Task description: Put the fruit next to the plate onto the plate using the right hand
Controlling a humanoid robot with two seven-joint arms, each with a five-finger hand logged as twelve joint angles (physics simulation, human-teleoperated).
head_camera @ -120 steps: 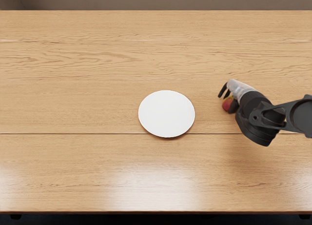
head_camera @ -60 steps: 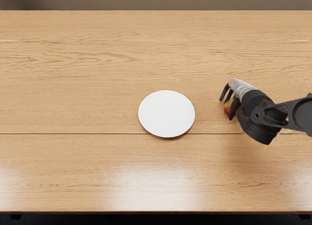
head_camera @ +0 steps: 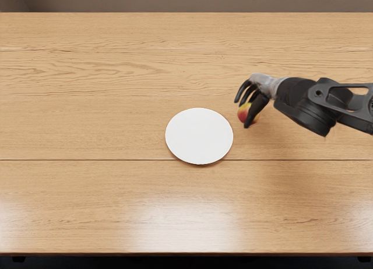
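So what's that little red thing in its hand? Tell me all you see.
The fruit is small, round, smooth, red with a yellow patch. The dark fingers of the right hand curl around it, hiding part. It is just right of the white plate, not on it; whether it touches the table is unclear.

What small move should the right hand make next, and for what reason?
Probably it should carry the fruit a little to the left and slightly toward the camera, until it is over the plate. The right hand has its fingers curled around the fruit, which is just beyond the plate's upper right rim, not yet above it.
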